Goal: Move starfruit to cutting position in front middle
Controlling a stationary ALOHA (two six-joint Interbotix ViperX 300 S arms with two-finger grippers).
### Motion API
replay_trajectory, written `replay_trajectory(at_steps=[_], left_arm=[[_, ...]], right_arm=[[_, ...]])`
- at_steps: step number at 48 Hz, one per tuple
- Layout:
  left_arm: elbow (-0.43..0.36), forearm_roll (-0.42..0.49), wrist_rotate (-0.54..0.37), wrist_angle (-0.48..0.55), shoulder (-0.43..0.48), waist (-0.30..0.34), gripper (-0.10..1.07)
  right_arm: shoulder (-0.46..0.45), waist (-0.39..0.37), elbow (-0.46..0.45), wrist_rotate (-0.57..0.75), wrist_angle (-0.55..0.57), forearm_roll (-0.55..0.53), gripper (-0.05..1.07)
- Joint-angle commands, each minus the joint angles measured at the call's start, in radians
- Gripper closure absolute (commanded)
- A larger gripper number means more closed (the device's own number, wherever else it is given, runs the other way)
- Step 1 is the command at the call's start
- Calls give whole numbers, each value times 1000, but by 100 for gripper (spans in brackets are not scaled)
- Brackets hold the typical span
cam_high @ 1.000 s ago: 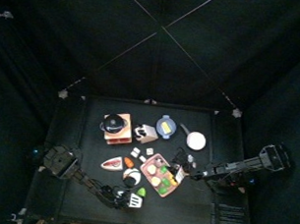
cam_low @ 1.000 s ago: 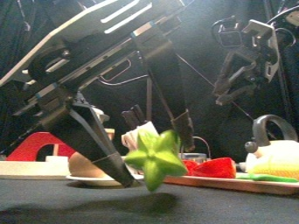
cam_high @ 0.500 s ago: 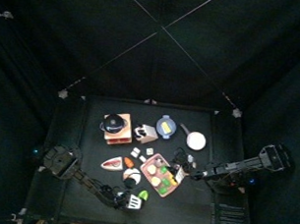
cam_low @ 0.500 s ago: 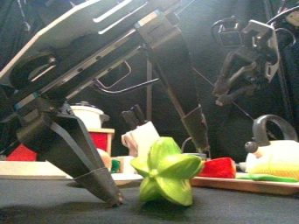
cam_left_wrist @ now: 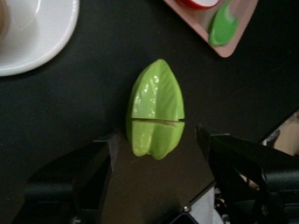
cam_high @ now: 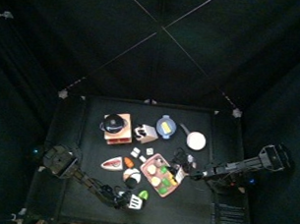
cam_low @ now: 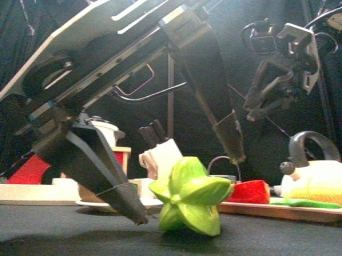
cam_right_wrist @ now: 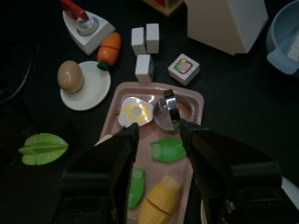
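The starfruit (cam_low: 191, 197), bright yellow-green and ribbed, rests on the black table at the front middle. It also shows in the top view (cam_high: 138, 198), the left wrist view (cam_left_wrist: 156, 121) and the right wrist view (cam_right_wrist: 44, 148). My left gripper (cam_left_wrist: 162, 157) is open, with one jaw on each side of the fruit and a gap to each. In the front view one of its fingers (cam_low: 114, 182) slants down just left of the fruit. My right gripper (cam_right_wrist: 167, 144) is open and empty, held high over the pink tray (cam_right_wrist: 197, 112).
The pink tray (cam_high: 176, 173) of food pieces lies just behind and right of the starfruit. A white plate (cam_left_wrist: 35, 39) and a toy iron (cam_low: 47, 165) sit to its left. A wooden box (cam_high: 116, 128), a bowl (cam_high: 168, 126) and a white frying pan stand farther back.
The starfruit went from hanging tilted in the left gripper above the table to resting on the table. The left jaws opened off it. The right arm stayed still.
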Motion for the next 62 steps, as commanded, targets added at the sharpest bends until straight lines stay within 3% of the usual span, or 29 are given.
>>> replay_trajectory(at_steps=[1,31,62], left_arm=[[-34,11,2,-2,-35,6,-2],[-44,-26,3,-51,-32,6,-2],[52,-17,12,31,-100,6,-2]], right_arm=[[-8,2,-15,-2,-2,-5,23],[-8,2,-15,0,-2,-5,23],[-5,2,-17,0,-3,-5,23]])
